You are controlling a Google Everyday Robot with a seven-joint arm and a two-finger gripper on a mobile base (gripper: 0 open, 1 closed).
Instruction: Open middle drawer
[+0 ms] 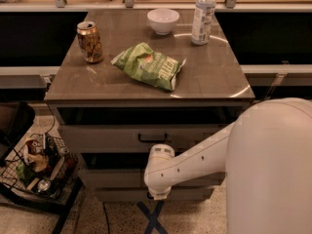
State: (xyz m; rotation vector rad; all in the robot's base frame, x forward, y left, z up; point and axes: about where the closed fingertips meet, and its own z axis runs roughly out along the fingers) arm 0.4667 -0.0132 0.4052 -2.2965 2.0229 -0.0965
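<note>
The cabinet has three handled drawer fronts under a grey-brown top. The top drawer (122,138) shows its dark handle (153,138). The middle drawer (109,177) is the low wide front below it, pulled out under a dark gap. Its centre handle is hidden behind my white arm (195,162). The lowest front (122,194) is just above the floor. My gripper (157,195) hangs at the arm's lower end, in front of the middle and lowest fronts at their centre.
On the top stand a can (90,42), a green chip bag (150,65), a white bowl (163,21) and a water bottle (203,14). A black wire basket (39,172) of clutter stands on the floor at left. Blue tape (152,217) marks the floor.
</note>
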